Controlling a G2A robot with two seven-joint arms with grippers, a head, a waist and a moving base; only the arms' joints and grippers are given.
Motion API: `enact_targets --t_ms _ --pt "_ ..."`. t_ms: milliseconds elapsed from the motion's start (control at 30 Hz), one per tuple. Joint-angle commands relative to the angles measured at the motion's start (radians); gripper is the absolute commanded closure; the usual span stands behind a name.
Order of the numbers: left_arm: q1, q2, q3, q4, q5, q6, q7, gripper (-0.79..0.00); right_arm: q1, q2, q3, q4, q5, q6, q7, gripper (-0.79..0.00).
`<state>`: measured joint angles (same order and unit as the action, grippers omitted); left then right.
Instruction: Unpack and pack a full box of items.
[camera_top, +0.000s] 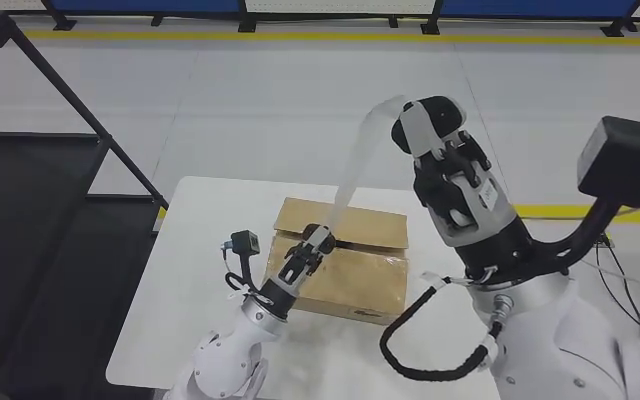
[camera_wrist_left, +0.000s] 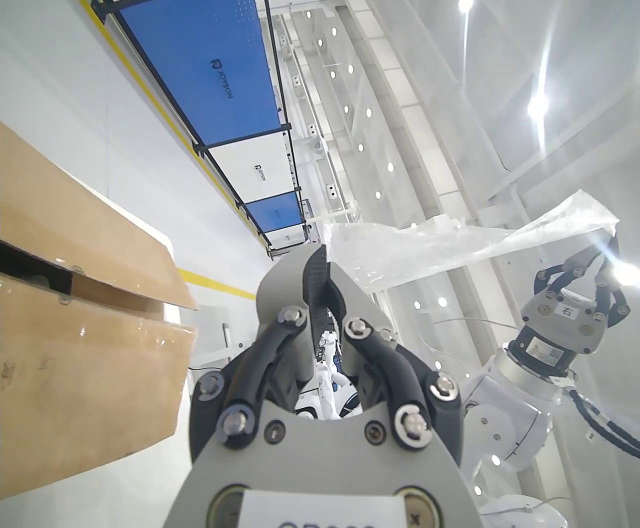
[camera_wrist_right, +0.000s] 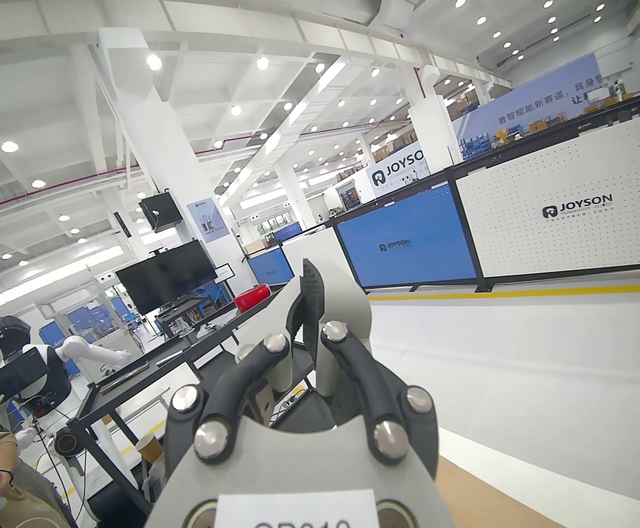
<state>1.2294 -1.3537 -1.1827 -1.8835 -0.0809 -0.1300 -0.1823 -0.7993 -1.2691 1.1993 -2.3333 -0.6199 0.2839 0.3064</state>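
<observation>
A brown cardboard box (camera_top: 350, 262) (camera_wrist_left: 75, 325) lies on the white table (camera_top: 190, 280), its top flaps slightly parted. A long sheet of clear plastic film (camera_top: 360, 150) (camera_wrist_left: 450, 245) stretches in the air between my two grippers. My left gripper (camera_top: 316, 240) (camera_wrist_left: 321, 267) sits over the box top, shut at the film's lower end. My right gripper (camera_top: 408, 116) (camera_wrist_left: 606, 260) (camera_wrist_right: 311, 280) is raised high beyond the box's far right corner, shut on the film's upper corner. In the right wrist view its fingers are pressed together.
A black metal frame (camera_top: 70, 100) stands left of the table. A yellow floor line (camera_top: 300, 35) and blue barrier panels run along the back. The tabletop left of and in front of the box is bare.
</observation>
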Motion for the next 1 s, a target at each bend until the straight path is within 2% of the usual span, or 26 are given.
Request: enact_targets --t_ms 0,267,567,733,967 --pt "0.007 0.001 -0.010 -0.011 -0.026 0.016 -0.008 0.000 0.003 0.001 0.006 0.003 -0.004 -0.025 0.013 0.000" --pt "0.077 0.023 -0.155 -0.143 -0.103 0.151 -0.131 0.000 -0.036 0.016 0.083 0.063 -0.044 -0.229 0.085 0.000" --pt "0.142 0.045 -0.313 -0.264 -0.186 0.324 -0.254 0.000 -0.118 0.035 0.186 0.107 -0.081 -0.407 0.136 0.000" --pt "0.160 0.054 -0.380 -0.300 -0.250 0.416 -0.293 0.000 -0.163 0.051 0.247 0.148 -0.071 -0.552 0.209 0.000" --pt "0.186 0.066 -0.461 -0.314 -0.275 0.501 -0.317 0.000 -0.216 0.068 0.314 0.189 -0.038 -0.650 0.290 0.000"
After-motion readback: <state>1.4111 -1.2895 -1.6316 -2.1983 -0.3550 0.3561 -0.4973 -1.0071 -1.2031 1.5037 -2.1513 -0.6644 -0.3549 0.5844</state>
